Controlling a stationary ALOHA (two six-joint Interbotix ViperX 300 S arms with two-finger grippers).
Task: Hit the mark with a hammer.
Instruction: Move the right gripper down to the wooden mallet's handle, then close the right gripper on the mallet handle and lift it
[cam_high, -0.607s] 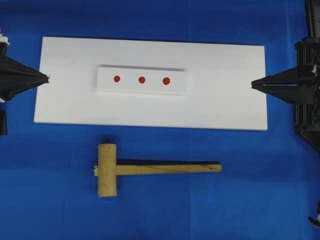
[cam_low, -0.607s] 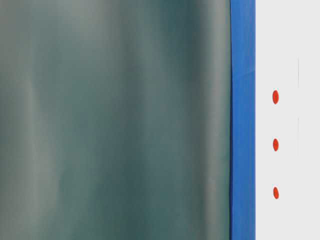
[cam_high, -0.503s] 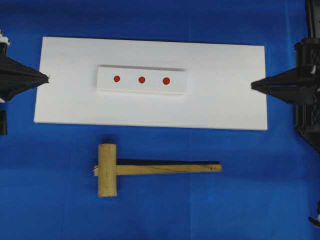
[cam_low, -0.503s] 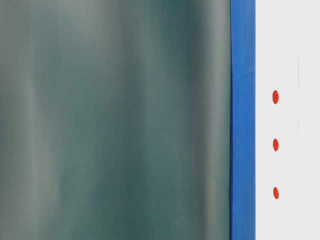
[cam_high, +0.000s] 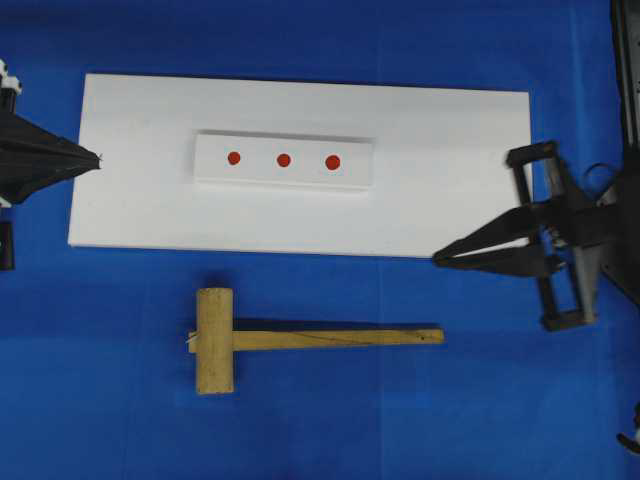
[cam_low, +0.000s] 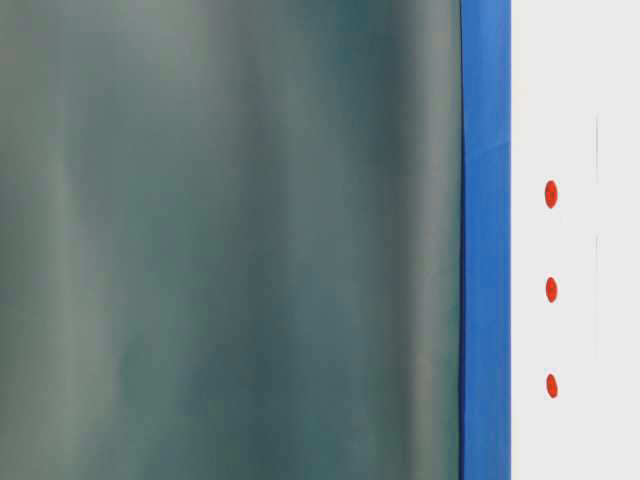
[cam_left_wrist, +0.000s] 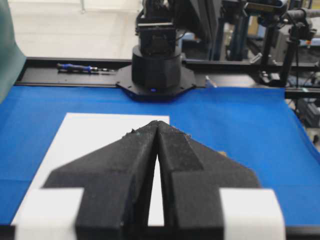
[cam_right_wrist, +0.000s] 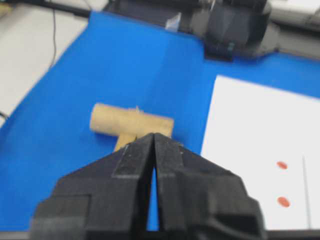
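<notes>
**Over the blue counter, both sets of fingers closed and empty**

On the blue-covered counter (cam_high: 520, 400), the hammer (cam_high: 260, 339) is lying flat, well in front of the white board (cam_high: 450, 180). Its thick cylindrical head is sitting toward my left side and its squared handle is pointing toward my right. It is touching neither set of fingers.

My right fingers (cam_high: 440, 260) are hanging pressed together at the near right corner of the white board, tips just beside its front edge, gripping nothing. From my right wrist, the hammer's head (cam_right_wrist: 131, 121) is showing just beyond the closed tips (cam_right_wrist: 152, 136).

My left fingers (cam_high: 97, 157) are sitting closed too, holding nothing, tips just over the board's left edge.

Three red marks (cam_high: 283, 159) are sitting in a row on a raised white strip (cam_high: 350, 178) on the board, apart from both sets of fingers.
</notes>
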